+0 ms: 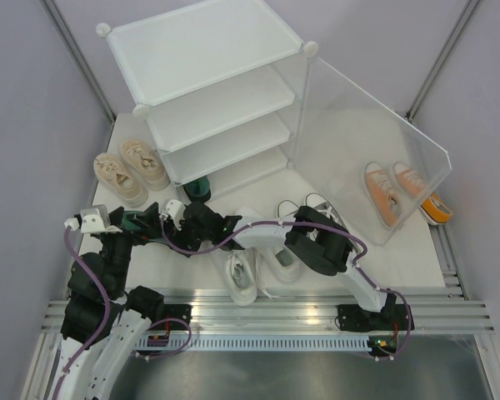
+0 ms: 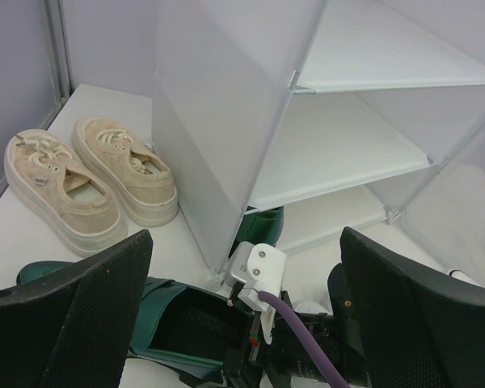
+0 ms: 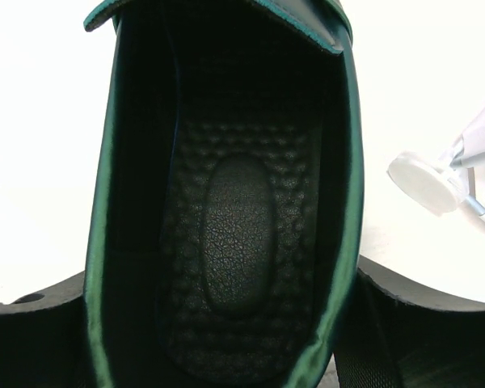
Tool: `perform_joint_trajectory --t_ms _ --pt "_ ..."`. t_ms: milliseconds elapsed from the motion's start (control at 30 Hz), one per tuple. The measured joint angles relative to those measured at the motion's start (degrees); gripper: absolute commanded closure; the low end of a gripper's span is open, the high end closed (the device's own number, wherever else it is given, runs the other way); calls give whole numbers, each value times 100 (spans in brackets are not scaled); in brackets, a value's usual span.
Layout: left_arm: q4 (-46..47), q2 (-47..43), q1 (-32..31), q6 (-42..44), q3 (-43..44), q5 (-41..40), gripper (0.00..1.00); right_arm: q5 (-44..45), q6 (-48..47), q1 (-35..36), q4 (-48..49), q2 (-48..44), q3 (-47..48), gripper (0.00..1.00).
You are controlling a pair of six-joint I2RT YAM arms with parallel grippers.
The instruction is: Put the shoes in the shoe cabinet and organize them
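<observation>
Your right end effector (image 3: 222,303) straddles the dark green sneaker (image 3: 226,202), one finger on either side of its opening. It's clamped. The shoe sits on the tabletop (image 1: 400,267), just near-left of the shoe cabinet (image 1: 217,50). A second green sneaker (image 1: 198,188) is at the front of the cabinet's bottom tier. Your left end effector (image 2: 244,267) is spread wide with nothing in it, close to the straddled shoe. The beige pair (image 1: 132,169) is left of the cabinet.
</observation>
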Motion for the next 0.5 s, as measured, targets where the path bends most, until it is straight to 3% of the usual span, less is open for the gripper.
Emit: perform_joint_trajectory --t_ms 67,500 --pt "0 0 0 0 0 -2 0 4 4 0 0 -15 -9 99" --pt "0 -2 0 0 0 -20 1 94 479 96 -275 -1416 -1318 99"
